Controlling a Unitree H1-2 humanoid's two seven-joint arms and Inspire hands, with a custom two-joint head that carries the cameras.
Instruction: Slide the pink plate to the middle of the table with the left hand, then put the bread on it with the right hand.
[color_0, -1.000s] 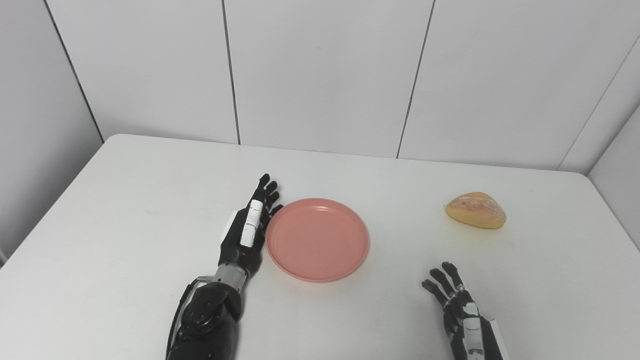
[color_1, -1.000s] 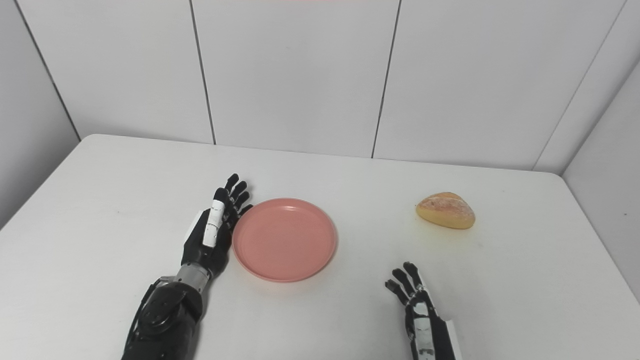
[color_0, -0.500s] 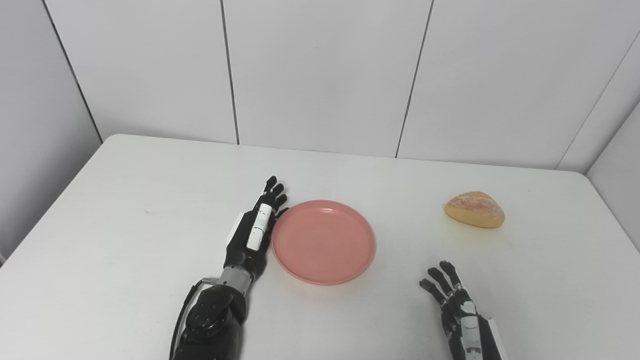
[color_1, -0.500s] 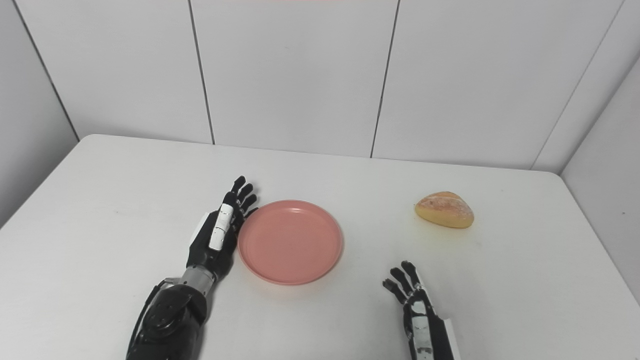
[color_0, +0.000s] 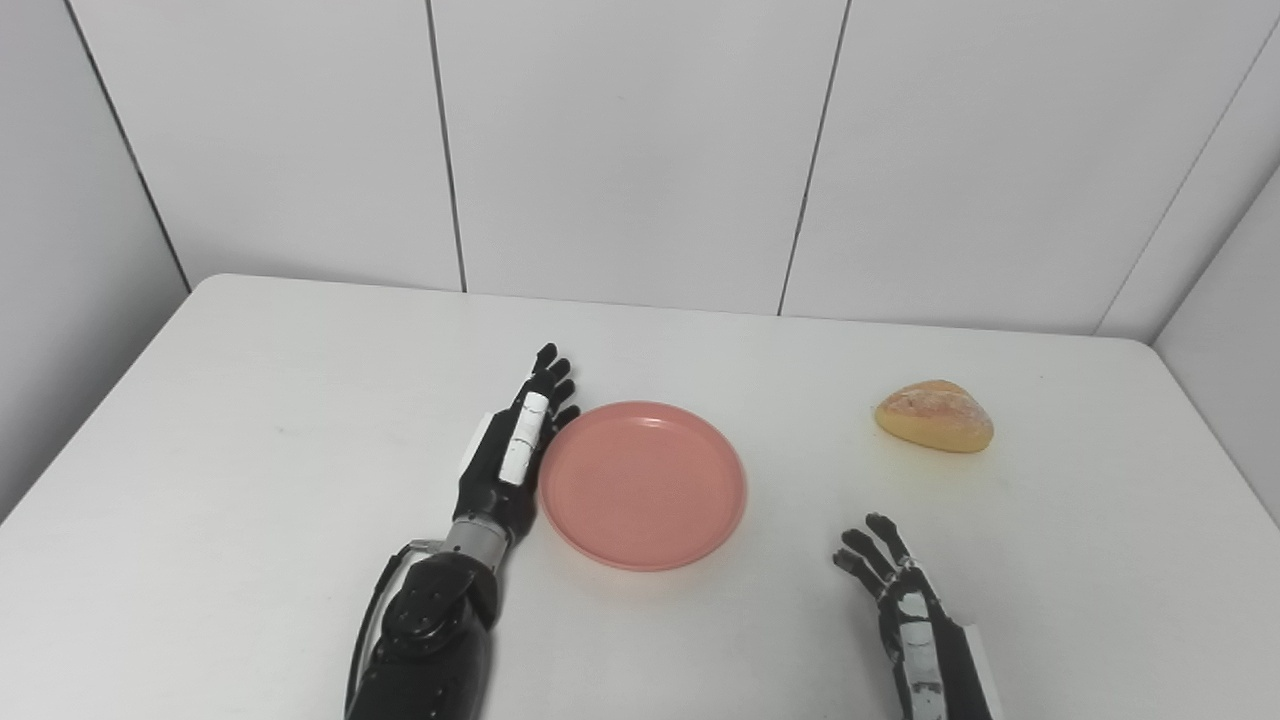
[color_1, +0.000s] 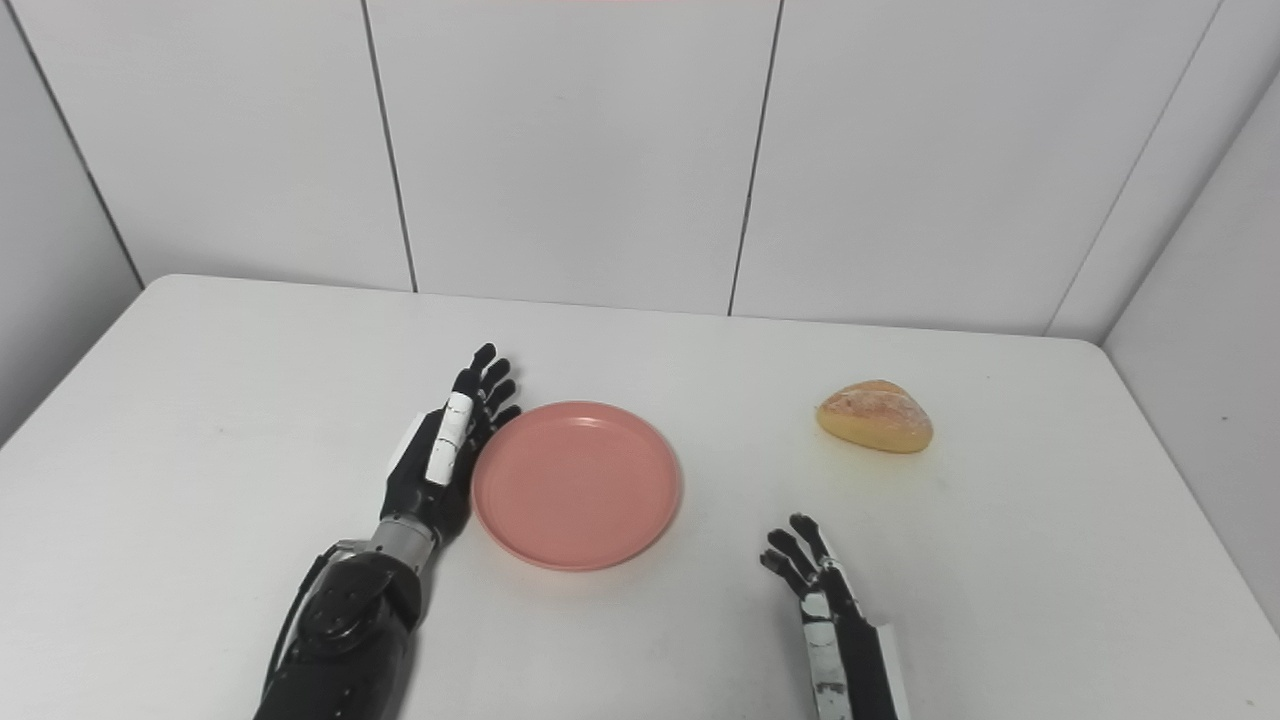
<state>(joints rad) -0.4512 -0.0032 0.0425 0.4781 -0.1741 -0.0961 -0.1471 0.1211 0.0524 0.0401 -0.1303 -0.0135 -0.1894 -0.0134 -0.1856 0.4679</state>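
A round pink plate lies flat near the middle of the white table. My left hand rests open and flat against the plate's left rim, fingers stretched toward the far wall. A golden bread roll sits on the table at the right, well apart from the plate. My right hand hovers open near the front edge, fingers spread, below and left of the bread, holding nothing.
The white table stands in a corner of white panelled walls; its far edge runs close behind the bread. Bare tabletop lies between the plate and the bread.
My left hand has pushed the plate a little to the right. The camera has also swung slightly right. The right hand stays near the front edge, and the bread has not moved.
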